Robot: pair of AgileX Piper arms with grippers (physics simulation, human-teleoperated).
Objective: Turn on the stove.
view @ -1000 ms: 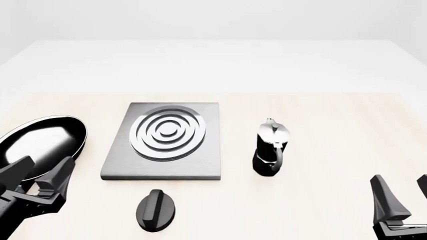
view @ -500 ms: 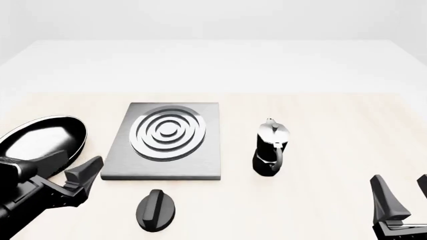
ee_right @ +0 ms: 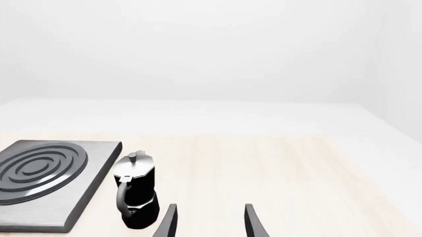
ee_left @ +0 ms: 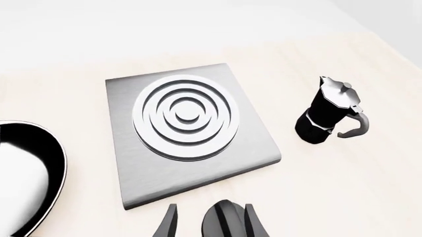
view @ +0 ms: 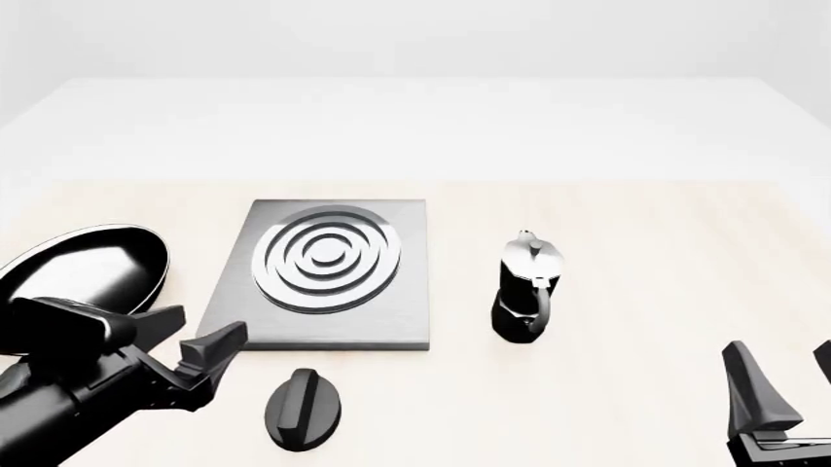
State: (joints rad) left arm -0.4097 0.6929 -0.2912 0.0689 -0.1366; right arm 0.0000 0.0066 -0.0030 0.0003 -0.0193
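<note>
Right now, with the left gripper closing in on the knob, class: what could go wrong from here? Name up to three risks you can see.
1. The left gripper is open, beside the knob rather than over it; closing off-centre could push the knob instead of gripping its ridge.
2. The stove edge lies just beyond the knob, so a finger might catch it.
3. The frying pan sits close by the left arm, which could nudge it.

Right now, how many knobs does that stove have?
1. A single black knob lies on the table in front of the stove slab, near its front edge, just right of the open left gripper. No other knob shows in any view.
</note>
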